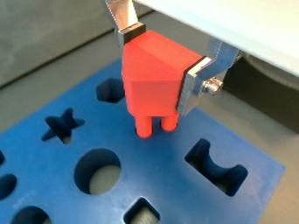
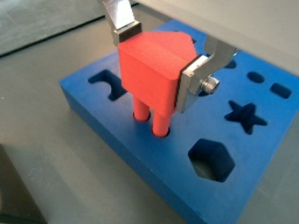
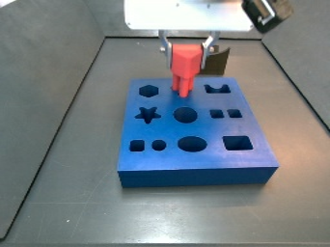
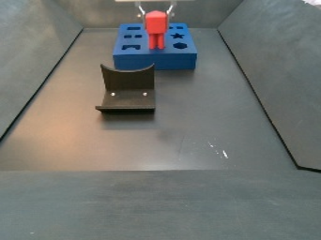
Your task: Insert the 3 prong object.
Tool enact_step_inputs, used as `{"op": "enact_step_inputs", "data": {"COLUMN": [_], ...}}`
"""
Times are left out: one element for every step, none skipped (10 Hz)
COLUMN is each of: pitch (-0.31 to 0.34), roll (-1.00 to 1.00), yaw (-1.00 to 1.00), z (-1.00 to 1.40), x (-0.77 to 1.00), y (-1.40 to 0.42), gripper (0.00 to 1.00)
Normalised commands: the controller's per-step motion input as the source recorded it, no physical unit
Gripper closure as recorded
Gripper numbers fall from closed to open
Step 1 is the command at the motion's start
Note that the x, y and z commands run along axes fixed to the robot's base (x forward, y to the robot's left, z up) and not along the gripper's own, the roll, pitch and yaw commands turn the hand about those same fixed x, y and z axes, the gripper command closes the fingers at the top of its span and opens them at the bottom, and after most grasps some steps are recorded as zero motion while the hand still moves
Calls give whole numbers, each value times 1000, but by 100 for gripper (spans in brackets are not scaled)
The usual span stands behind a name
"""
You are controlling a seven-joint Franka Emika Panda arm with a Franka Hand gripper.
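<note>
— Prongs: where?

— 2 prong object (image 1: pixel 156 81) upright over the blue board (image 1: pixel 140 188), prong tips at the board's top face, among its shaped holes; depth unclear.

— Grip?

— My gripper (image 2: pixel 162 54) pinches its body, one silver finger (image 2: pixel 197 77) on each side, above the board.

— Else?

— Fixture (image 4: pixel 127 89) on the floor, well apart.

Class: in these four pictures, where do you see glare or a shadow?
In a side view, a small glare spot shines on the dark floor; in a wrist view, the 2 prong object, clamped in the gripper, throws a soft shadow onto the blue board.
</note>
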Motion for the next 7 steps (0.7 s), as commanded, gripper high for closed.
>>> {"op": "enact_step_inputs", "data": {"pitch": [-47,-81,-83,-46,-71,-107,-9], "roll": [0,26,79,133,173,-33,0], "yaw": [-34,-14,-3,-14,-26,0,0], "z": [-434,-429,-409,-306,-294,-89,0], "x": [100,0,0,0,-34,-66,0], "y": [0,0,0,0,0,29,0], "gripper": [100,100,100,100,100,100,100]}}
